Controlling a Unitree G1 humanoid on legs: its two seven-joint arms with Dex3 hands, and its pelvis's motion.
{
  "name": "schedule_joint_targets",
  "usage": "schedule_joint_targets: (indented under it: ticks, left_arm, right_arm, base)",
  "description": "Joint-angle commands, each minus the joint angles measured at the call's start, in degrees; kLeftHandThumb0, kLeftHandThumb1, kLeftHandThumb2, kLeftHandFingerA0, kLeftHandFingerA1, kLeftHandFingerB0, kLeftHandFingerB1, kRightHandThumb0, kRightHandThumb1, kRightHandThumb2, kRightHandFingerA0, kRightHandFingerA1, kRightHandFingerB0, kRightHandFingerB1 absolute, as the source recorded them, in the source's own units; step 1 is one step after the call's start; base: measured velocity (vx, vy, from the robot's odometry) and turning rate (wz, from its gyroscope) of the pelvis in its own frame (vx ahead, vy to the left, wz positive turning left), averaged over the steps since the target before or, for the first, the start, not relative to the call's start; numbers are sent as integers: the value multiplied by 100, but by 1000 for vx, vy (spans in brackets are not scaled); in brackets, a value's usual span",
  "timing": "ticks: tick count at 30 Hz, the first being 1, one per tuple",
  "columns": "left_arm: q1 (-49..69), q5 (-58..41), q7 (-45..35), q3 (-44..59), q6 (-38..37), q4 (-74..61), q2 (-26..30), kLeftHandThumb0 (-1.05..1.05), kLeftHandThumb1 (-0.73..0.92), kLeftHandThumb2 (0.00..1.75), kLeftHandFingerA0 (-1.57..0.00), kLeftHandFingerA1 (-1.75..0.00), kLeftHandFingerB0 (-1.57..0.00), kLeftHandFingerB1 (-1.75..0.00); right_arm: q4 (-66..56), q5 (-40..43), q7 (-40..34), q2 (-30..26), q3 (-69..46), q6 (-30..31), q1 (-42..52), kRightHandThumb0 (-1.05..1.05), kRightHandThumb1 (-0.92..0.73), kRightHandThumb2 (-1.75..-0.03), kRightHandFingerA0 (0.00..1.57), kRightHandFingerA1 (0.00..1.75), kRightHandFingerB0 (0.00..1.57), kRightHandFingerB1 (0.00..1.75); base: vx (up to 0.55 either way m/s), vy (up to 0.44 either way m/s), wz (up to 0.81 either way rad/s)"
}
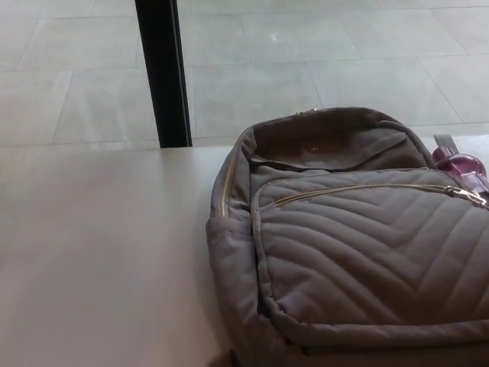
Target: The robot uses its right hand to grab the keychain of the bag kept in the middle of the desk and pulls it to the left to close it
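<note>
A grey quilted backpack (359, 245) lies flat on the white desk (99, 252), filling the right half of the head view. Its front pocket zipper (359, 189) runs in a gold line from left to right. The metal zipper pull (467, 196) sits at the right end of that line, near the picture's right edge. A purple keychain (458, 164) lies just behind the pull, partly cut off by the frame. The main top opening (321, 149) gapes slightly. Neither hand shows.
A black vertical post (163, 73) stands behind the desk's far edge. Beyond it lies a pale tiled floor (306, 61). The desk's left half is bare white surface.
</note>
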Motion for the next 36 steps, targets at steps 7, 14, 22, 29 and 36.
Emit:
schedule_joint_targets:
  ticks: [7,14,22,29,36]
  left_arm:
    - [10,-123,-108,-43,-131,27,56,-105,63,97,-62,-142,-32,-139]
    - [15,-129,-103,-83,-146,61,35,-105,63,97,-62,-142,-32,-139]
    - [36,-168,-100,-84,-168,75,28,-105,63,97,-62,-142,-32,-139]
    - [61,-177,-109,-78,-179,87,35,-105,63,97,-62,-142,-32,-139]
    - [35,-177,-99,-85,-179,102,16,-105,63,97,-62,-142,-32,-139]
  right_arm:
    - [-1080,150,-509,-180,-218,1278,-584,-83,-59,-58,25,69,11,59]
    - [-1198,99,-504,-157,-295,1447,-561,-83,-59,-58,25,69,11,59]
    - [-1233,60,-502,-159,-279,1544,-636,-83,-59,-58,25,69,11,59]
    - [-1278,45,-501,-143,-279,1588,-631,-83,-59,-58,25,69,11,59]
    - [-1278,30,-503,-166,-280,1621,-670,-83,-59,-58,25,69,11,59]
  base:
    - [1,-3,2]
    - [0,0,0]
    - [0,0,0]
    - [0,0,0]
    - [0,0,0]
